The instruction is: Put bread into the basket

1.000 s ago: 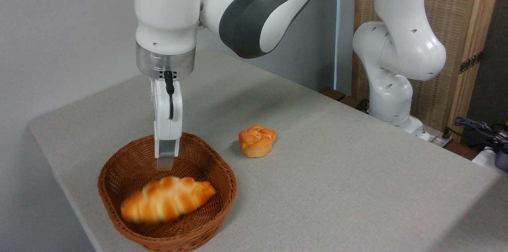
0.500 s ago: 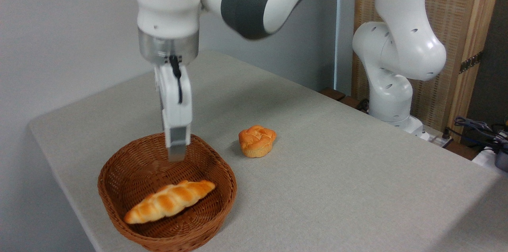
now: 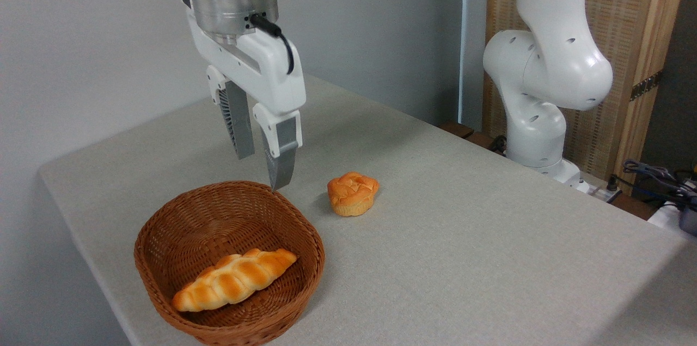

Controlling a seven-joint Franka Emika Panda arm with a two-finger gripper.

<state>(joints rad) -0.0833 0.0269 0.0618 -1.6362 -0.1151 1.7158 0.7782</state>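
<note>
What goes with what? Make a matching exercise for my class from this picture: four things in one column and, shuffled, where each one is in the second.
Column A
1. braided bread
2. round bun
3. hand
4. basket

Column B
a. up in the air above the basket's far rim, open and empty
b. lying inside the basket, toward its near side
c. on the table near its front left corner
d. alone on the tablecloth, right of the basket

Pairs: 1-b, 2-d, 3-a, 4-c
</note>
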